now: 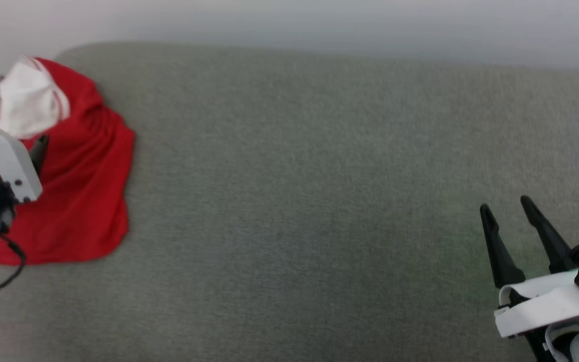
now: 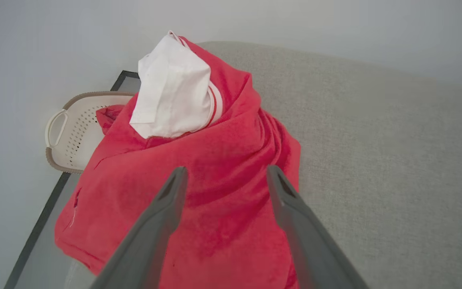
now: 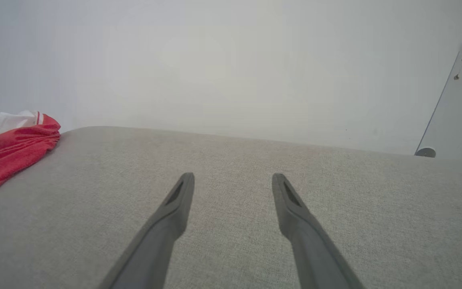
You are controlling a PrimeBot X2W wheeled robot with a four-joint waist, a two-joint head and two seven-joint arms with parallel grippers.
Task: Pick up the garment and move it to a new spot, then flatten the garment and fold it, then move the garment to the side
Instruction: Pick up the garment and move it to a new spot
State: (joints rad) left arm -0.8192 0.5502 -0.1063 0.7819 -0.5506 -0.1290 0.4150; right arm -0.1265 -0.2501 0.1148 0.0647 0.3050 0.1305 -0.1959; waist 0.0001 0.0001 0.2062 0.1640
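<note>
**At the bench's far left corner: T-shirt in a heap, both grippers empty**

On the grey fabric-topped bench (image 1: 319,201) the red T-shirt (image 1: 83,176) lies crumpled at the far left corner. Its white sleeve (image 1: 28,100), edged with red-and-white stripes, sits at the top of the heap on the far side. The red body spreads toward the near side, and part of it hangs over the bench's left edge.

In the left wrist view the left gripper (image 2: 227,170) points straight at the T-shirt (image 2: 215,192). Its two dark fingers are spread wide over the red cloth just below the white sleeve (image 2: 173,92), with nothing between them. Whether the tips touch the fabric cannot be told. Beyond the heap, off the bench's left edge, stands a white perforated basket (image 2: 78,136) with a loop handle.

The right gripper (image 1: 505,205) is at the near right of the bench, well apart from the T-shirt. It is also fully spread and holds nothing. In its own wrist view the right gripper (image 3: 233,176) hangs over bare grey fabric, with the T-shirt (image 3: 6,156) far off to the left.
</note>
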